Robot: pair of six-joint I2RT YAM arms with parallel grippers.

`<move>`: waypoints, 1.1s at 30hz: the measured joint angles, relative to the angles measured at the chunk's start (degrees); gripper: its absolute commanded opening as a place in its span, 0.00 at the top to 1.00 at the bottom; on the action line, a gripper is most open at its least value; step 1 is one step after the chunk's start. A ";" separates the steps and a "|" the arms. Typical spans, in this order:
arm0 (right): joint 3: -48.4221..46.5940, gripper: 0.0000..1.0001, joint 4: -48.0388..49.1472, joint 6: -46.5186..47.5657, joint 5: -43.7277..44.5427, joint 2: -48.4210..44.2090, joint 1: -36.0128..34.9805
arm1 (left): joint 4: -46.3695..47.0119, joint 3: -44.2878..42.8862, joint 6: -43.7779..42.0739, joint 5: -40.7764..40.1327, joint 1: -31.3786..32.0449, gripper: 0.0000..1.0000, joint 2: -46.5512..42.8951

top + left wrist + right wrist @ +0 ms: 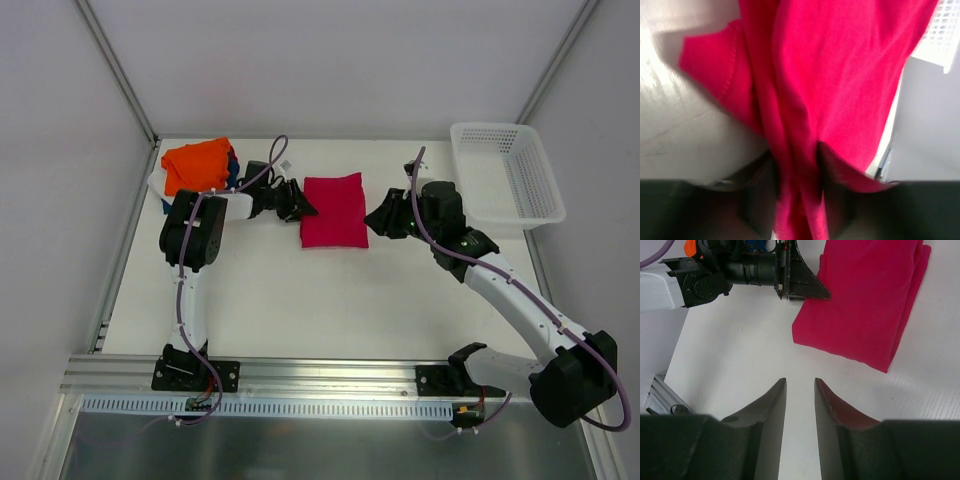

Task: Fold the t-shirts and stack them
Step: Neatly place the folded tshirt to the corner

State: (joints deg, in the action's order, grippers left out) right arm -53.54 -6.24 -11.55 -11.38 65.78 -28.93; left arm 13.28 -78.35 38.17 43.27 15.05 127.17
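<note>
Red t-shirt (335, 210) is lying folded on the table (280, 300); your left gripper (308, 208) is pinching its left edge, while your right gripper (800, 385) is hovering beside it, fingers (770, 410) slightly apart.

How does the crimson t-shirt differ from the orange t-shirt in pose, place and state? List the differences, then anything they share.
1. The crimson t-shirt lies as a flat rectangle; the orange t-shirt is lumpier.
2. The crimson t-shirt sits alone in the middle; the orange t-shirt rests on blue cloth at the far left corner.
3. The left end effector pinches the crimson t-shirt's edge; nothing holds the orange t-shirt.
Shared: both are folded cloth.
</note>
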 measured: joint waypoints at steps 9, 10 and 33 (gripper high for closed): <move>0.07 0.68 0.07 -0.26 -0.02 -0.26 0.00 | 0.59 1.57 1.01 0.70 0.02 1.00 0.11; 0.24 0.68 0.31 -0.31 -0.02 -0.26 0.00 | 0.55 1.57 1.03 0.68 0.02 1.00 0.11; 2.80 0.70 1.14 -1.03 -0.44 -3.30 0.00 | -26.69 -27.56 -2.89 -3.52 -0.07 1.00 -0.13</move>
State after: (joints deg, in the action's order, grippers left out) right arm -50.74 -5.10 -12.58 -11.81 62.48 -28.93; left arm -13.41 -105.91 35.29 39.75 14.98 127.04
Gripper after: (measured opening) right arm 0.303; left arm 0.061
